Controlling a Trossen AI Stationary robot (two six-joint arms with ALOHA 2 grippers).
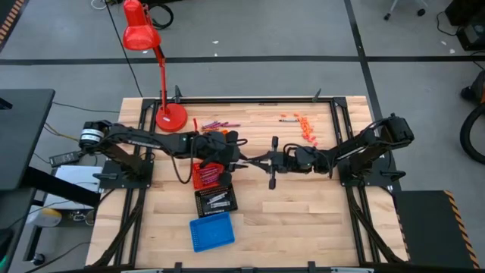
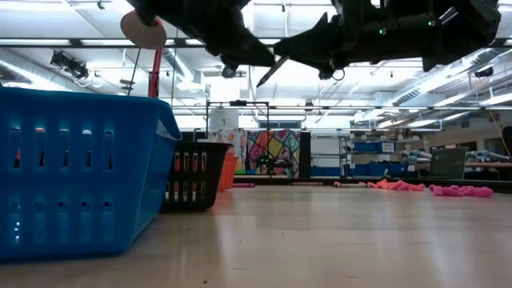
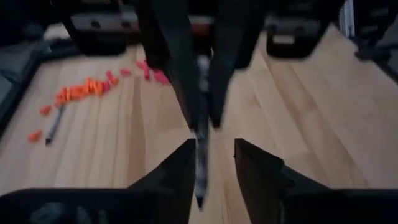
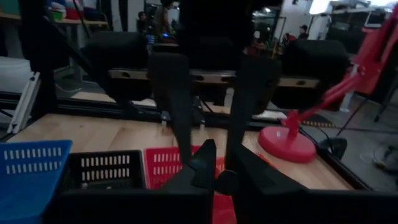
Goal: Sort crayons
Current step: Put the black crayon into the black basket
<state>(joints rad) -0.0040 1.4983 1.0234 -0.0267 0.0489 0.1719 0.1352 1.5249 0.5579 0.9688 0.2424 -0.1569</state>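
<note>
**Crayon held between two grippers beside the red tray**

Pale wood covers the bench (image 1: 303, 220), seen from above with a red tray (image 1: 194, 180) near its middle. A black tray (image 1: 201, 208) lies just beside the red tray on the side away from the red lamp (image 1: 170, 115), and a blue tray (image 1: 211, 231) lies beyond that. Maroon crayons (image 1: 216, 123) lie between the red tray and the lamp base. Orange crayons (image 1: 303, 125) lie well apart from the red tray, towards the right arm. The left gripper (image 1: 244, 161) and right gripper (image 1: 261, 161) meet tip to tip just beside the red tray.

At bench height, both grippers hang high above the wood, beyond the blue and black trays.

Past the left wrist, the left gripper's fingers stand apart on either side of a grey-white crayon (image 3: 200, 158). The right gripper's fingers are pinched onto the crayon's far end.

Past the right wrist, the right gripper's fingers sit nearly together, with the red tray below them.
</note>
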